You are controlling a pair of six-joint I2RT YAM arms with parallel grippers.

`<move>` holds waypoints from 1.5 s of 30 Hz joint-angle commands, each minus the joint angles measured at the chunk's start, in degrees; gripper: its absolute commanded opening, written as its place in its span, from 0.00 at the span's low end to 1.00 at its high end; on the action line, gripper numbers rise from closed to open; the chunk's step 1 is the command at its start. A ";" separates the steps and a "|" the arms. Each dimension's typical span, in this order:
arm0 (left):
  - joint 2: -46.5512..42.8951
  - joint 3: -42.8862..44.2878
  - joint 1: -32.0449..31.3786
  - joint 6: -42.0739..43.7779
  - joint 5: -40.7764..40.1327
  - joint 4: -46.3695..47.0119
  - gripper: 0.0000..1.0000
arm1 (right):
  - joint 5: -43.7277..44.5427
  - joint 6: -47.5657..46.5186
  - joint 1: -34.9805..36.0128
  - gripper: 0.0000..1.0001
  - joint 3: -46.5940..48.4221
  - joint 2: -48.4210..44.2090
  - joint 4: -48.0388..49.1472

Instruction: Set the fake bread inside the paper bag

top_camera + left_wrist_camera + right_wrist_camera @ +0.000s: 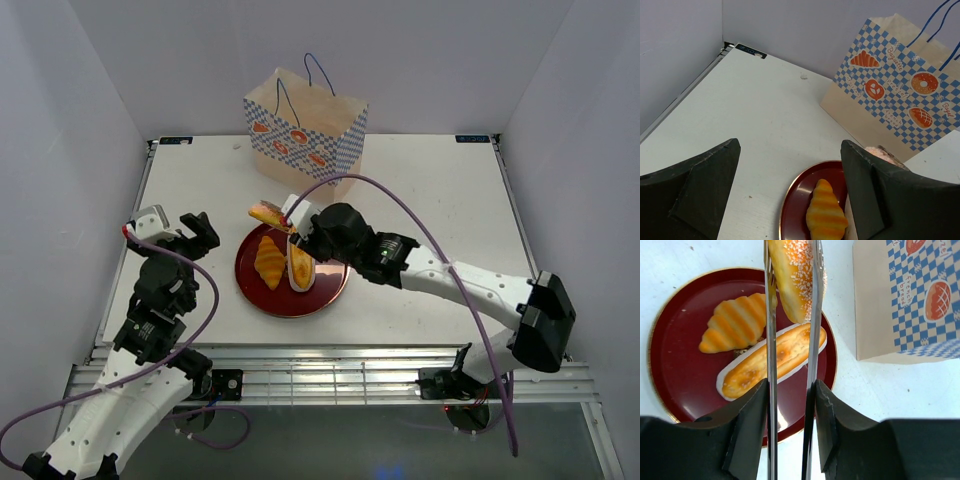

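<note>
The paper bag (305, 130) stands upright at the back of the table, also in the left wrist view (895, 85) and the right wrist view (905, 295). A croissant (268, 262) (735, 322) and an oblong cream-topped loaf (300, 268) (772, 360) lie on the dark red plate (255, 290). My right gripper (790, 385) is shut on metal tongs (771, 390). The tongs pinch a sugar-topped roll (792, 275) (268, 214) above the plate's far edge, near the bag. My left gripper (790, 145) is open and empty, left of the plate.
White walls close in the table on the left, back and right. The left wrist view shows the plate's rim (800, 195) and the croissant (826, 212) just ahead of the open fingers. The right arm (450, 275) reaches across the table's right half.
</note>
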 commanded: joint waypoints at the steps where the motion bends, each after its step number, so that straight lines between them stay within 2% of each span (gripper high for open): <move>1: 0.34 -0.18 -0.27 0.37 0.19 0.10 0.92 | -1.14 6.22 -0.04 0.27 -3.88 -8.33 6.22; 6: 0.34 -0.18 -0.27 0.37 0.36 0.10 0.92 | 2.19 8.00 -0.13 0.32 -10.92 -22.29 12.98; 9: 0.43 -0.18 -0.27 0.37 0.63 0.02 0.92 | 6.32 8.35 -0.66 0.33 -12.25 -26.35 16.15; 13: 0.43 -0.18 -0.27 0.37 0.72 0.10 0.92 | 9.41 8.26 -4.68 0.34 -11.64 -26.46 18.88; 17: 0.69 -0.18 -0.27 0.37 0.89 0.02 0.92 | 6.43 9.49 -12.15 0.34 -8.30 -22.33 19.23; 20: 0.96 -0.18 -0.27 0.37 1.16 0.02 0.92 | 0.81 10.89 -18.22 0.35 -5.23 -18.73 20.98; 24: 1.13 -0.18 -0.36 0.28 1.68 0.02 0.92 | -3.76 11.34 -23.32 0.35 4.33 -11.01 18.62; 33: 0.96 -0.18 -0.36 0.28 2.47 0.19 0.92 | -12.11 13.97 -27.28 0.36 16.66 0.07 18.70; 40: 1.57 -0.09 -0.27 0.37 3.53 0.19 0.92 | -13.53 12.83 -27.73 0.39 25.88 9.48 14.84; 43: 1.75 -0.09 -0.27 0.28 3.62 0.19 0.92 | -13.53 13.27 -28.43 0.49 29.23 12.83 12.91; 44: 1.75 -0.09 -0.27 0.37 3.70 0.19 0.92 | -13.97 13.44 -28.69 0.57 30.98 14.31 11.94; 45: 1.84 -0.09 -0.27 0.28 3.70 0.19 0.92 | -14.06 13.62 -29.04 0.60 32.04 15.02 11.24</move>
